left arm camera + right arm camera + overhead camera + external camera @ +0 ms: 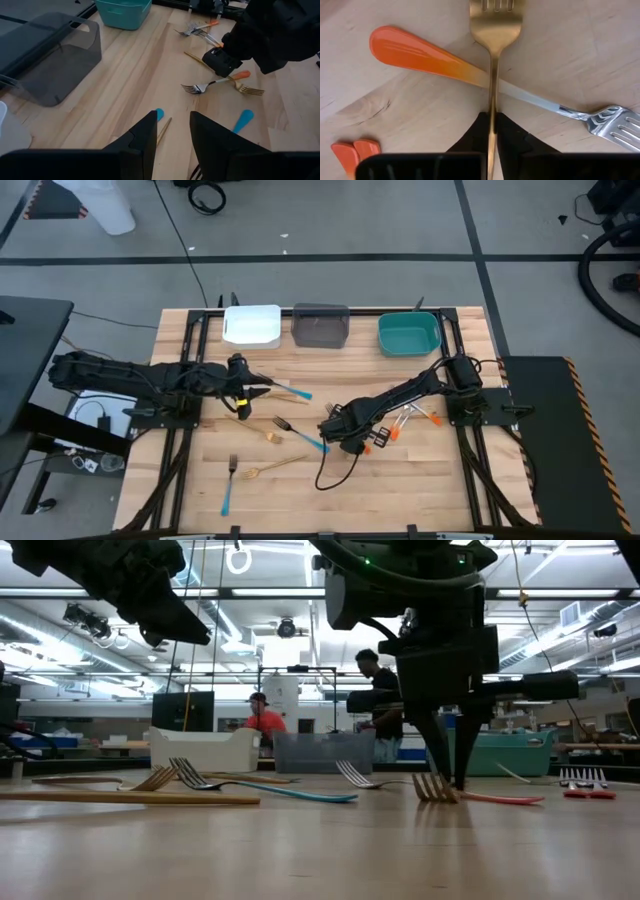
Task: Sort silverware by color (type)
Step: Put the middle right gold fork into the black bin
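- The left gripper (pixel 268 386) hangs above the pale wooden slatted table (pixel 330 490), left of the dark translucent grey plastic bin (pixel 320 326) and nearer the table's front than it. Its two dark fingers (pixel 142 142) stand apart with nothing between them.
- Just beyond those fingers lie a thin blue-handled utensil (pixel 297 392) and a slim gold utensil (pixel 283 397).
- Further toward the front from the grey bin lie a gold fork (pixel 262 432), a blue-handled silver fork (pixel 229 485) and another gold fork (pixel 272 467).
- The right gripper (pixel 349 442) is down at the table, in front of the grey bin. Its fingers (pixel 507 132) are pinched on the narrow stem of a glossy all-gold fork (pixel 494 30).
- That gold fork lies crossed over a silver fork with a smooth orange handle (pixel 420 51).
- Right of the grey bin stands a teal rectangular bin (pixel 409 333); in front of it lies a cluster of orange-handled forks (pixel 415 416).
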`<act>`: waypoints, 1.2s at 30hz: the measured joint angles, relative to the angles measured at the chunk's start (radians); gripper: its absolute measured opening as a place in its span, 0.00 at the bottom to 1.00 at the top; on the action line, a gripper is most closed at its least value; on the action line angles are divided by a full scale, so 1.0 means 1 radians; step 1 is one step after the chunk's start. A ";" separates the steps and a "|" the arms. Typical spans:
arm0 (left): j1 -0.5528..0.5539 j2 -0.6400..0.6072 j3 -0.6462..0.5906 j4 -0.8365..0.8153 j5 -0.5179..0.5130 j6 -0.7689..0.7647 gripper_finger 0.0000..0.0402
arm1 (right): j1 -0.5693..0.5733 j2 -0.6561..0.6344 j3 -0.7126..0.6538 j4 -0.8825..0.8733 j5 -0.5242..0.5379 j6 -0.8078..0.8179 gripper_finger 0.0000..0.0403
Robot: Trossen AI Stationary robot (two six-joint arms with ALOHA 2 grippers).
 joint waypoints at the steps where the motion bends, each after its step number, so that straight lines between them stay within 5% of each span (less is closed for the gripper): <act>1: 0.000 0.000 0.000 0.000 0.000 0.000 0.31 | 0.000 -0.002 0.000 0.000 0.000 0.000 0.07; 16: 0.000 0.000 0.000 -0.001 -0.013 0.024 0.31 | -0.042 -0.132 -0.002 0.037 0.000 0.116 0.07; 36: -0.001 0.000 -0.002 -0.111 -0.059 0.028 0.31 | -0.327 -0.156 0.144 0.210 -0.055 0.537 0.07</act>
